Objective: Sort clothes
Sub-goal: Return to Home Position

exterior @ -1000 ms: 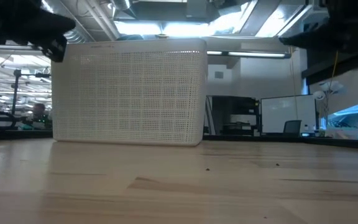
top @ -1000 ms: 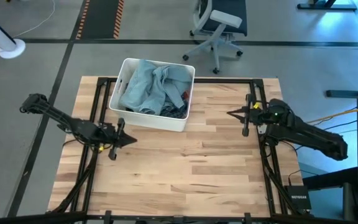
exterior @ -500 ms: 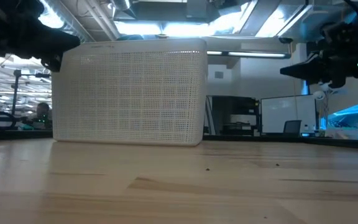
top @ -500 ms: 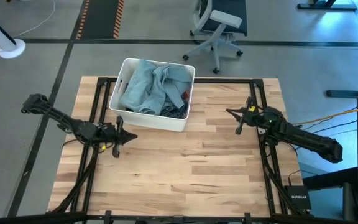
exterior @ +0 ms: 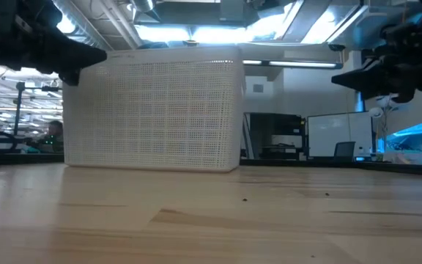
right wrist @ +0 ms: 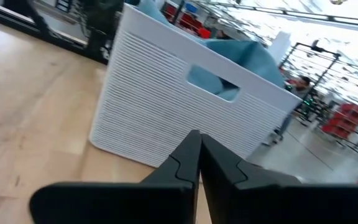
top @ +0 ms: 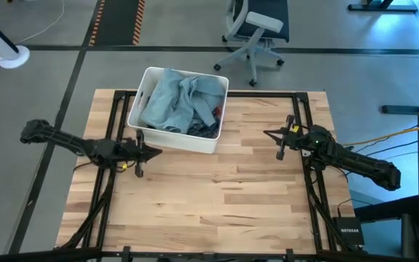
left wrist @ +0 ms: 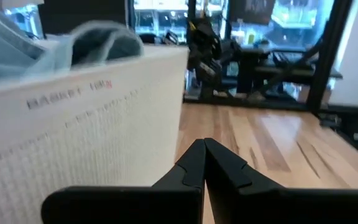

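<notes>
The clothes (top: 179,105) lie heaped in a white plastic bin (top: 167,138) at the table's far left of centre; a light blue denim piece covers the top, with darker and red bits at its right side. The blue cloth (left wrist: 98,38) shows above the bin's rim and through its handle slot (right wrist: 212,84). My left gripper (top: 157,152) is shut and empty, level, just in front of the bin's near wall. My right gripper (top: 269,133) is shut and empty, level, to the right of the bin, pointing at it.
Bare wooden tabletop (top: 217,196) spreads in front of the bin and between the arms. Black frame rails (top: 297,109) run along the table's left, right and far edges. An office chair (top: 257,33) stands on the floor beyond the far edge.
My left gripper has swung toward the table's far edge, closer to the bin's near wall, staying shut. My right gripper has sunk and drawn back a little toward the table's right edge, then held still, shut throughout. The bin and clothes have not moved.
</notes>
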